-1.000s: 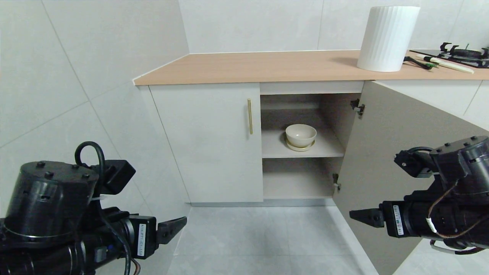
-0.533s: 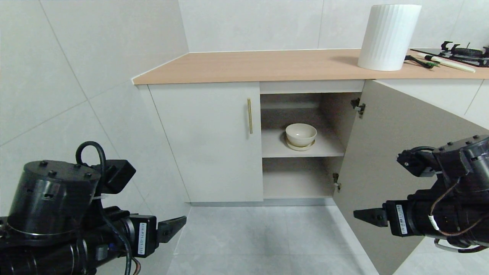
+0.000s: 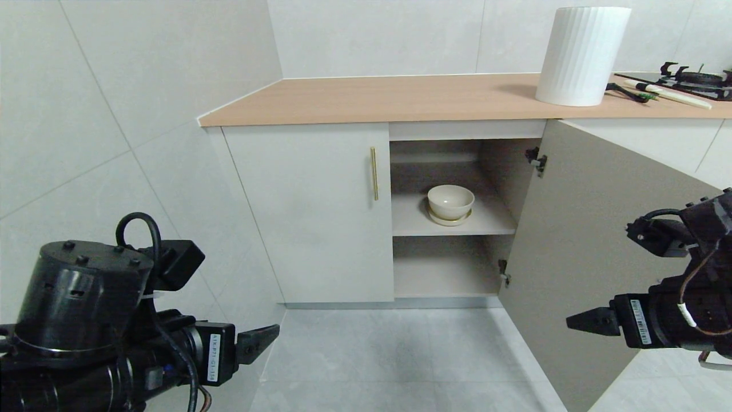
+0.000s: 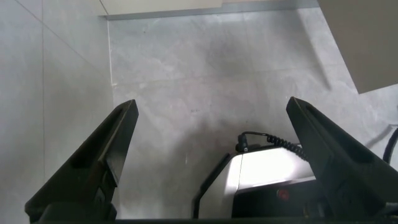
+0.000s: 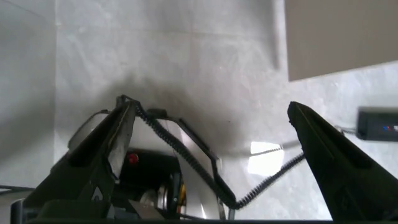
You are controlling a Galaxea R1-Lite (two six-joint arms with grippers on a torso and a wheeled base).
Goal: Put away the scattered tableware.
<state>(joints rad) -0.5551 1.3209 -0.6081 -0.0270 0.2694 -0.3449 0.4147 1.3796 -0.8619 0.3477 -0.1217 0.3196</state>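
Head view: bowl (image 3: 450,201) on saucer (image 3: 449,220), cabinet shelf (image 3: 493,221). Wrist views: left end effector (image 4: 211,106) and right end effector (image 5: 211,106) spread (over floor (image 4: 205,56)).

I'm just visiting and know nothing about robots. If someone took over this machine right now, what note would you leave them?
Left gripper: open, empty, low over the floor.
Right gripper: open, empty, near the open cabinet door.
Bowl sits on a plate on the upper shelf inside.
Done: those two look stowed.
Left: some long utensils lie on the counter by the white ribbed container; they may need putting away, and then probably the door shut.
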